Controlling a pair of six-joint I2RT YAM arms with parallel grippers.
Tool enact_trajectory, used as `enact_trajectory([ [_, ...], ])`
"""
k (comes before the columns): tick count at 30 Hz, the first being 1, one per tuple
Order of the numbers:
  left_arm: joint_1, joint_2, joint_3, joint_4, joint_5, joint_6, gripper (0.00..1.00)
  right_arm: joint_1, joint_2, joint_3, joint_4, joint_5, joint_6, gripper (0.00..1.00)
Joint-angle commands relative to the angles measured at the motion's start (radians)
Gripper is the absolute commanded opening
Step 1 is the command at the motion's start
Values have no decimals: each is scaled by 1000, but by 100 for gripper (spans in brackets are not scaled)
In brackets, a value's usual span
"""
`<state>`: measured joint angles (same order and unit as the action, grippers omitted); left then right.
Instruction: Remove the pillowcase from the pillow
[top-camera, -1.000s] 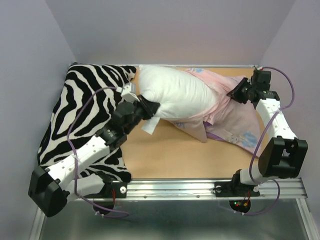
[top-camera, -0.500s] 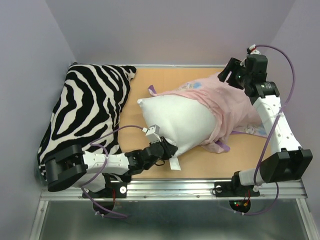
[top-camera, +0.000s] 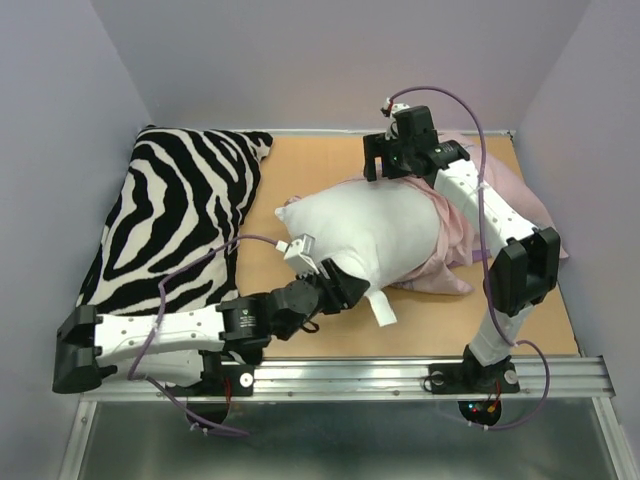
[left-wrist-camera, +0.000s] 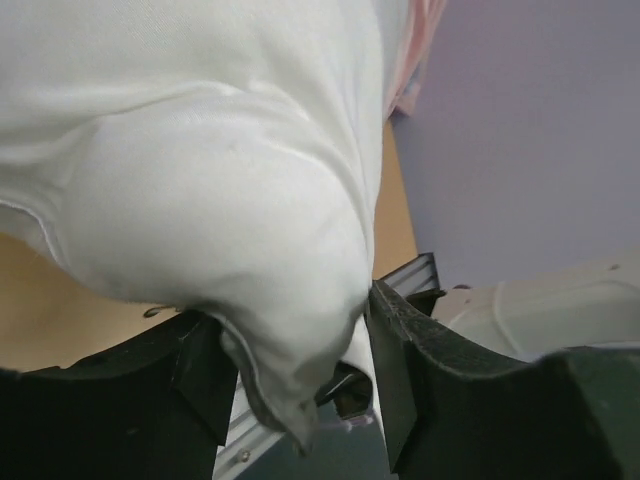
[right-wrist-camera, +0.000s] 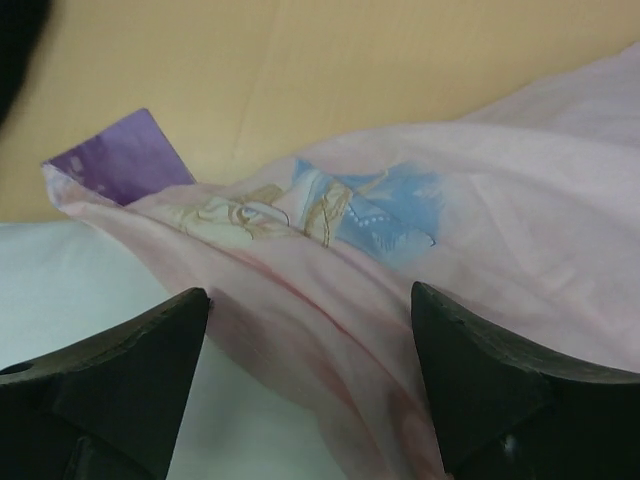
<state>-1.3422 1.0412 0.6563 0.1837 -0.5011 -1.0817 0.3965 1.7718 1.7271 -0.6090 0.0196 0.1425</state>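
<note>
Ugh, the thin pink princess-print pillowcase (top-camera: 452, 235) sits bunched on the right end of the plump white pillow (top-camera: 365, 230). Over it the right claw (right-wrist-camera: 308, 295) gapes wide, empty. The left claw (top-camera: 345, 288) straddles the near corner, parted, grip unclear. If loose, tugging probably drags the pillow along.

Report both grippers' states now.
Left gripper: jaws around a corner of the pillow; grip cannot be told.
Right gripper: open over the pillowcase, holding nothing.

Zebra pillow (top-camera: 170, 220) hogs the left side, white pillow (top-camera: 370, 235) + pink pillowcase (top-camera: 447, 247) fill the middle/right. Free lanes on the table (top-camera: 265, 190): strip btwn the two pillows, mid back edge, near-right corner. Walls (top-camera: 330, 60) box in 3 sides.
</note>
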Motion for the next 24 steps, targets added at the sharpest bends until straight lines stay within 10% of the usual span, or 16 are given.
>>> enact_trajectory([
  [1,-9,-125,120,-220,-199,-47,65,21,12,62,-44,74,-90,88],
  [12,190,-219,42,-359,-314,-204,82,62,20,8,-58,71,-83,78],
  [17,478,-212,-73,-122,-64,-71,94,76,34,14,-58,95,-61,37],
  [24,725,-26,-70,149,286,118,99,76,49,26,-58,132,-38,6],
])
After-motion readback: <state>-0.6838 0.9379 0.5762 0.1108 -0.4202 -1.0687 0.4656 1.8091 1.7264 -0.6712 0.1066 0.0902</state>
